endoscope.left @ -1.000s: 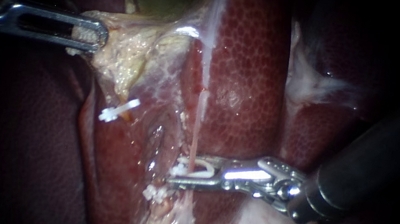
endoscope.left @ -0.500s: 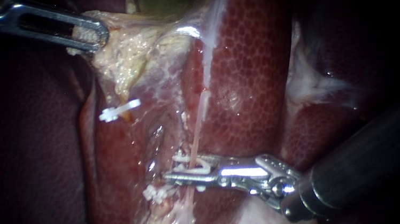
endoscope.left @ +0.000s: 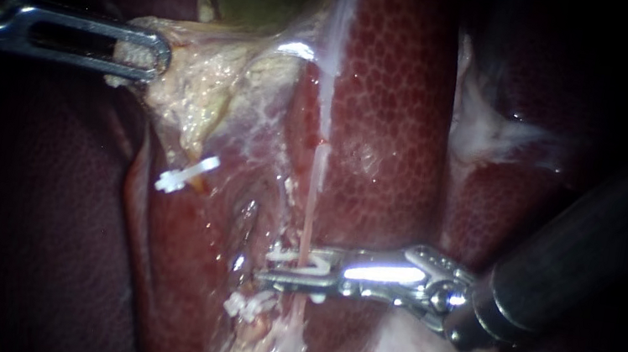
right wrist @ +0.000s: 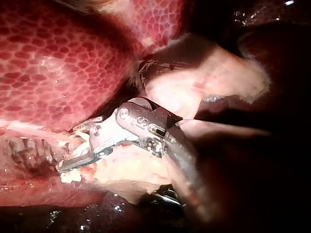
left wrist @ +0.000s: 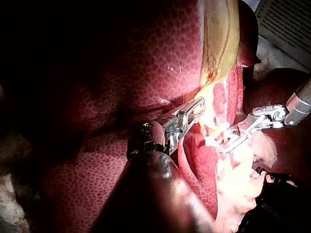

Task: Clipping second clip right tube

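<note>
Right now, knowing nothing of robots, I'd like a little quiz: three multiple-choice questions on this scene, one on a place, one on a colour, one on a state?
1. Where do the right instrument's jaws sit? A on the gallbladder; B astride the thin tube; C on bare liver.
2. What colour is the lone clip near the pale tissue? A blue; B black; C white.
3. The left instrument's jaws are: A shut on the pale tissue; B wide open, empty; C out of view.
Answers: B, the tube runs between them, where they hold the loaded clip; C, it shows white against red; A, both jaws pinch that tissue's edge.
</note>
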Motion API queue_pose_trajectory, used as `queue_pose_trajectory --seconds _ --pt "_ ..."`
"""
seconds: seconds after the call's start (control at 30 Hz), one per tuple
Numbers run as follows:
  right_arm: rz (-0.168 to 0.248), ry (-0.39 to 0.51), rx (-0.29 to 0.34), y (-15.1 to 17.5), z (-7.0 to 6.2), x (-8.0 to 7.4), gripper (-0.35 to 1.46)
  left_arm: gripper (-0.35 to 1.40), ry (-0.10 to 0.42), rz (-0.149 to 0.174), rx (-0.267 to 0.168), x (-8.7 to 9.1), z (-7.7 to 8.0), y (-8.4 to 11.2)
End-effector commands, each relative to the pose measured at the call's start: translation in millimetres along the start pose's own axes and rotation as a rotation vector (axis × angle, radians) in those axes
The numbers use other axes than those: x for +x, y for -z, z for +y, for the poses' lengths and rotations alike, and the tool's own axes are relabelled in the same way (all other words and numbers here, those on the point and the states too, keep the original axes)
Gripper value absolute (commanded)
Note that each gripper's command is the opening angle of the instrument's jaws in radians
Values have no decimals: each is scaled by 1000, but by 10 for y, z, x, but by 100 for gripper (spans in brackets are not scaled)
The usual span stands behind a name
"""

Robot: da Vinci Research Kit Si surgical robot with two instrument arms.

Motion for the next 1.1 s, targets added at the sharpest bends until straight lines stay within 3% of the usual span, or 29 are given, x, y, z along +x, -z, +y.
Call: queue_pose_trajectory --seconds 0.03,0.17,1.1 --pt "1 -7 3 0 -1 0 1 -35 0 0 1 0 0 0" --pt "-5 -19 16 4 0 -1 -35 -35 -1 0 1 1 0 -1" --pt "-28 -44 46 8 6 -6 -35 -35 -1 0 1 1 0 -1"
